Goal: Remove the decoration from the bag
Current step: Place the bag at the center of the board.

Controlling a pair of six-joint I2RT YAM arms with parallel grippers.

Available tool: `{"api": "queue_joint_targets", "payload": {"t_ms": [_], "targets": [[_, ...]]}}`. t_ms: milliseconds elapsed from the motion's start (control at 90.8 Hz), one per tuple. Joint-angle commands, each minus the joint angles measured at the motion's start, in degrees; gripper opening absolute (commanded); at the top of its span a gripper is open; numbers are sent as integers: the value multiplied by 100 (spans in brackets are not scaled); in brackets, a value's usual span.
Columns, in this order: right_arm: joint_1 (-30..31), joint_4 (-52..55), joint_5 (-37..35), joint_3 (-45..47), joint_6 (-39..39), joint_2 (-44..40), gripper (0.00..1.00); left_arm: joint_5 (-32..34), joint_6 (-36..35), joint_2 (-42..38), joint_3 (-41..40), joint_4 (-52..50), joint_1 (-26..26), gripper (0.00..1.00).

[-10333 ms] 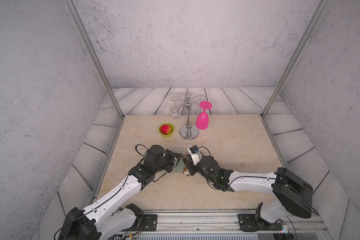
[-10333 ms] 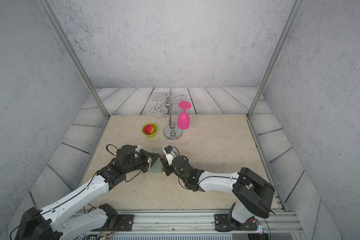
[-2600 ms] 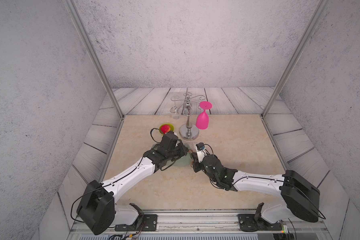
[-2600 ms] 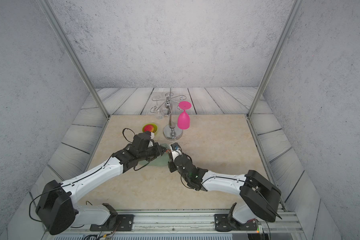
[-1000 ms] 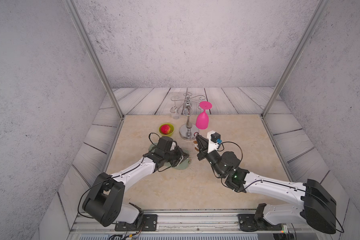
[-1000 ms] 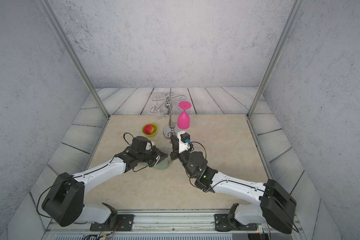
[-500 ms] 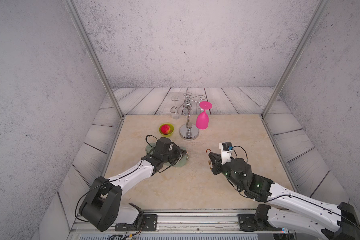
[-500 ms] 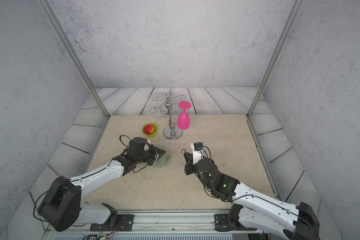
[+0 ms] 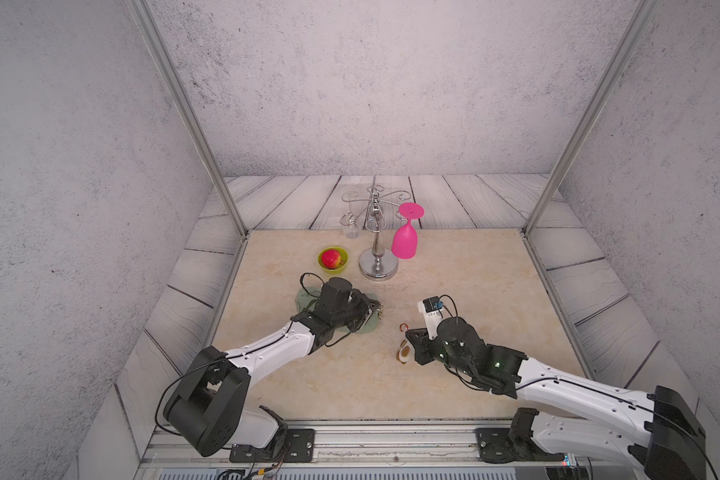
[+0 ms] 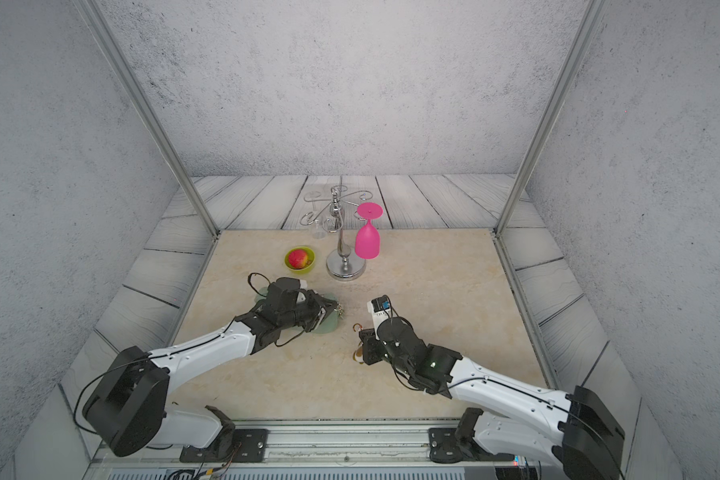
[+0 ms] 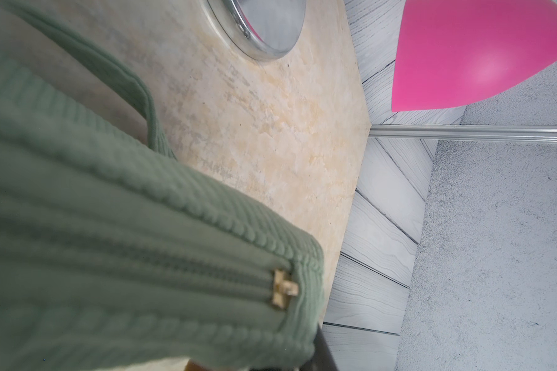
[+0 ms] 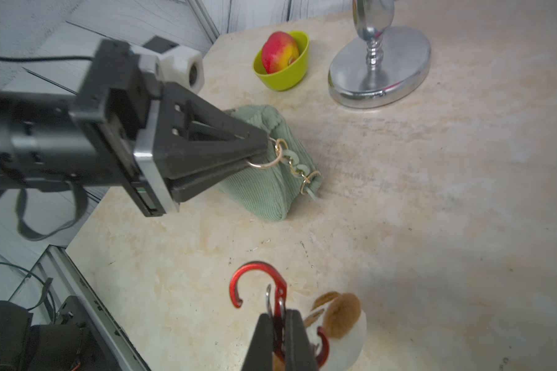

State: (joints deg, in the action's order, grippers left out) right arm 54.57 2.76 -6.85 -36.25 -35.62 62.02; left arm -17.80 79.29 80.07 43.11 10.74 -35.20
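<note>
Near the middle of the table (image 9: 483,266), the decoration (image 12: 341,324) is held by the right gripper (image 12: 278,316). Its claw is pressed tight on the red clasp (image 12: 233,289). The toy is off the bag (image 12: 264,192), with bare table between them. The left gripper (image 12: 259,151) pinches the bag's ring (image 12: 258,165), more toward the table's left edge.

A good next move, I think, is to set the toy down softly and then let go. Lots of open room lies toward the right and front edges. The silver stand (image 9: 378,266), pink glass (image 9: 405,243) and green bowl (image 9: 332,259) sit by the back edge, so stay away from there.
</note>
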Motion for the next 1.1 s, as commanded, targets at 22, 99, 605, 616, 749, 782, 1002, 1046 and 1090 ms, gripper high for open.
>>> {"api": "queue_joint_targets", "payload": {"t_ms": [22,99,605,616,749,782,1002,1046,1090], "targets": [[-425,-377,572,-54,-189,361,5,93,9,48,-14,197,-63,0],[-693,-497,736,-68,-208,574,5,101,1,60,-22,208,-90,0],[-1515,-555,1202,-920,-48,2419,16,170,-1,219,31,279,-233,0],[-1517,-552,1194,-933,-41,2437,16,171,-1,219,35,275,-237,0],[-1572,-484,1055,-1085,43,2766,18,180,-10,245,73,262,-250,0],[-1582,-487,1028,-1126,72,2855,18,181,-11,252,85,263,-258,0],[-1650,-415,947,-1423,159,3351,23,181,-21,291,144,255,-268,0],[-1659,-374,956,-1491,173,3436,27,181,-19,299,153,260,-274,0],[-1672,-340,966,-1541,185,3497,32,181,-18,297,157,259,-277,0]]}}
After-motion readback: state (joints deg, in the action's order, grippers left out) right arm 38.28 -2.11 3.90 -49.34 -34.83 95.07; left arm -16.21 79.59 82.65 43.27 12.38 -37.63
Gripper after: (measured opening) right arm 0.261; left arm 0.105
